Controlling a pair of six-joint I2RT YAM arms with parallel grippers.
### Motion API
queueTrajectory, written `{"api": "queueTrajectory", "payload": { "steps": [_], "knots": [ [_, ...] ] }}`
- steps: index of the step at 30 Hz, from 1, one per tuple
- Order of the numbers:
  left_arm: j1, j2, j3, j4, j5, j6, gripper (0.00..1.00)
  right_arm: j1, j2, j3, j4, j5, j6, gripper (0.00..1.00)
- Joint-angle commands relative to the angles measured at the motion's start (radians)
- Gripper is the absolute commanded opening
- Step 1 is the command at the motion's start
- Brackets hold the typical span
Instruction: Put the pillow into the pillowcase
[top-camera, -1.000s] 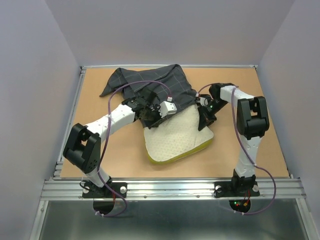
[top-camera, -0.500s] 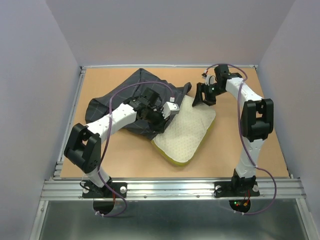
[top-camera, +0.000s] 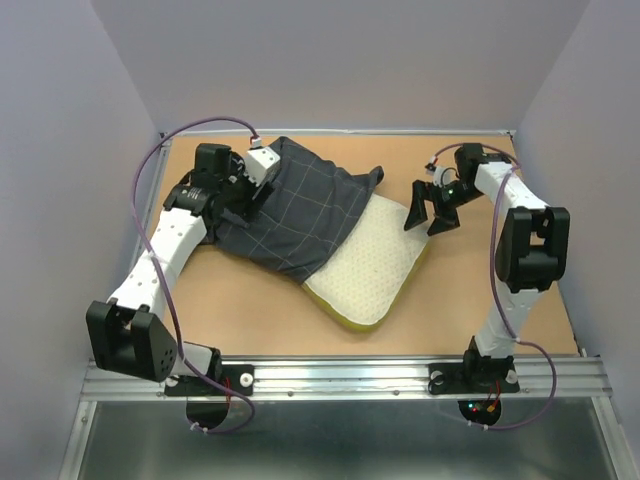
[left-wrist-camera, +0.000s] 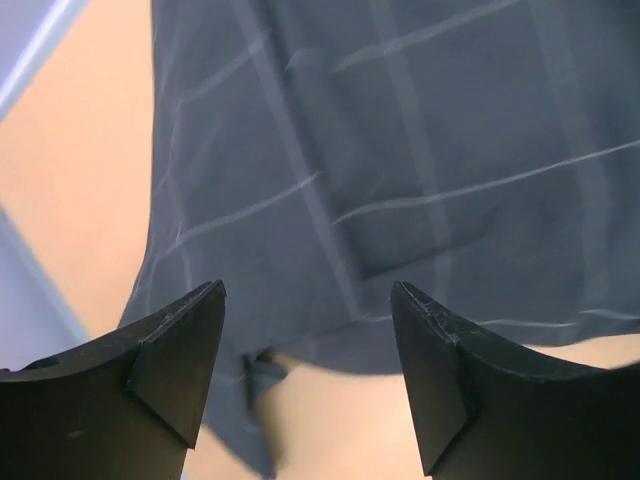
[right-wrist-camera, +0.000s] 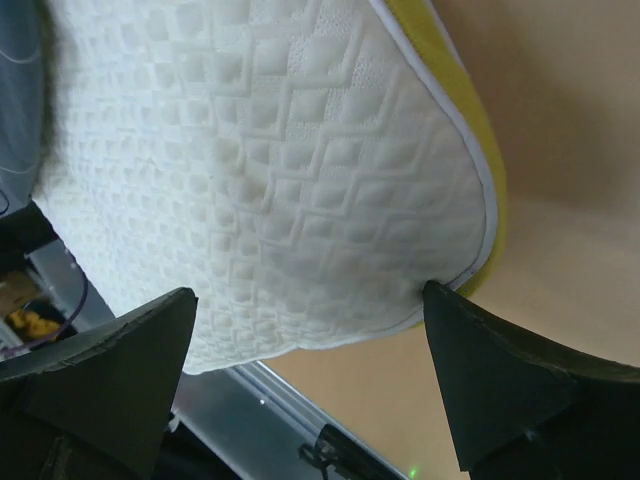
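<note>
- Your pillow (top-camera: 372, 268) lies slantwise across the middle of the table (top-camera: 250, 305), white quilted face up, with the yellow band showing along its near and right edges.
- Its near-right half is bare. Its far-left half is covered by the pillowcase (top-camera: 295, 210).
- The pillowcase bulges over that covered half, and its edge runs straight across the quilted face. The overhead view does not show whether the cloth also wraps underneath.
- The rest of the case spreads toward the far-left corner of the table. One loose corner of cloth pokes out toward the far side, near the pillow's far corner.
- Your left gripper (top-camera: 243, 188) hangs over the far-left end of the case. In its wrist view the left claw (left-wrist-camera: 308, 292) is spread, with nothing between the fingers. The checked cloth (left-wrist-camera: 400, 150) lies below them, with bare table past its edge.
- Your right gripper (top-camera: 428, 218) sits just beside the pillow's far-right corner. In its wrist view the right claw (right-wrist-camera: 310, 295) is spread wide and holds nothing. The quilted face (right-wrist-camera: 260, 170) and its yellow rim fill the space beyond the fingertips.
- Neither claw pinches cloth or cushion.
</note>
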Motion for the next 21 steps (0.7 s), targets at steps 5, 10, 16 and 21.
{"api": "queueTrajectory", "payload": {
  "steps": [5,10,16,21],
  "knots": [
    [0.056,0.157,-0.023,0.034,-0.158,0.104,0.81,0.013,0.060,-0.095,-0.013,-0.169,0.040,1.00],
    [0.058,0.230,0.020,0.052,-0.135,0.076,0.82,0.019,0.110,-0.141,0.022,-0.243,0.072,0.97],
    [0.067,0.272,0.043,0.081,-0.158,0.073,0.57,0.017,0.107,-0.140,0.105,-0.151,0.112,0.17],
    [0.104,0.286,0.124,0.141,-0.221,0.105,0.38,0.017,0.106,-0.105,0.118,-0.062,0.112,0.01]
  ]
}}
